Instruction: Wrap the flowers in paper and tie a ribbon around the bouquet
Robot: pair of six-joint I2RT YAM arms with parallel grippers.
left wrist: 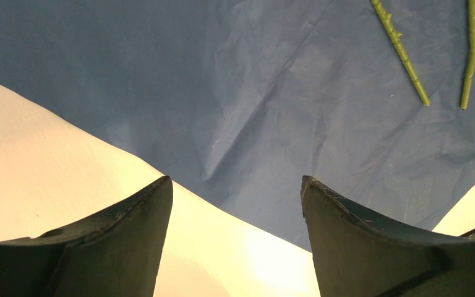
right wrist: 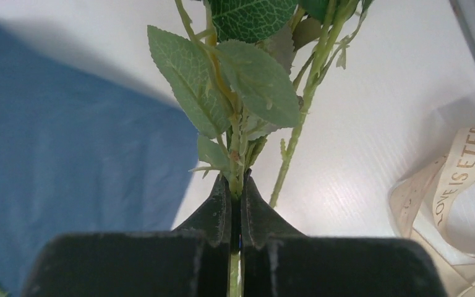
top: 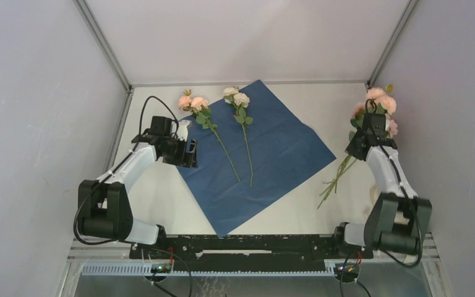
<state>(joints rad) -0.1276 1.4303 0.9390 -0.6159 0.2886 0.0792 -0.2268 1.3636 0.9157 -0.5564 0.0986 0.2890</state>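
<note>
The paper (top: pixel 272 161) lay flat at the centre of the top view, dark navy face up and turned like a diamond, its surface matte and finely creased. Two flowers rested on its upper half: a pink rose sprig (top: pixel 199 110) and a cream rose sprig (top: pixel 240 102), their thin, knobbly green stems running down towards the middle of the sheet and lying apart from each other.

The left gripper (left wrist: pixel 235 180) hung over the sheet's left edge with its dark curved fingers spread wide and nothing between them. White table (top: pixel 154 198) showed bare below and to the left of that edge.

At the right of the top view, the right gripper (right wrist: pixel 235 192) was pinched tight on one stem of the remaining flowers (top: pixel 380 102), just under a cluster of serrated, veined leaves. A second stem ran loose beside it. The pink blooms sat close to the grey right wall (top: pixel 451 93), and the bunch's stem ends reached down near the paper's right corner.

The ribbon (right wrist: pixel 451 185), cream with printed lettering, lay looped on the table at the lower right of the right wrist view.
</note>
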